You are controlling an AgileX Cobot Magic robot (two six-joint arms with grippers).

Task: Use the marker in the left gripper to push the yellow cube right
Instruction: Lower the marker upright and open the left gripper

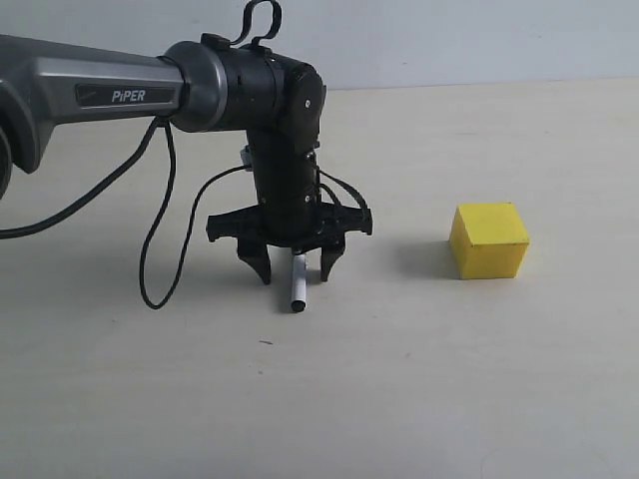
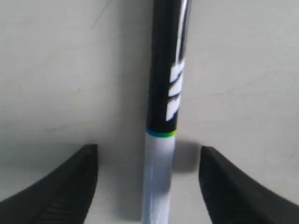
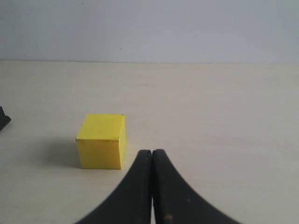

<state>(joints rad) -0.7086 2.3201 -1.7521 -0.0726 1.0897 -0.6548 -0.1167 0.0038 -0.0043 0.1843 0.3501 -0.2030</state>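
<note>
Holding nothing w/ left gripper (image 1: 295,275) — fingers spread either side of marker (image 1: 298,287), loose btwn them. Yellow cube (image 1: 488,240) at 3 o'clock, well apart. Best clamp firmly, keep tip low — then sweep twd 3.

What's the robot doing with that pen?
A grey robot arm holds its black two-fingered left pincer just above the pale table, jaws spread wide. The slim black-and-white marker lies between the fingers with a gap on each side, flat on the table, so nothing grips it. The bright yellow cube sits apart, off to the right, untouched. The black right pincer is shut, near the cube.
</note>
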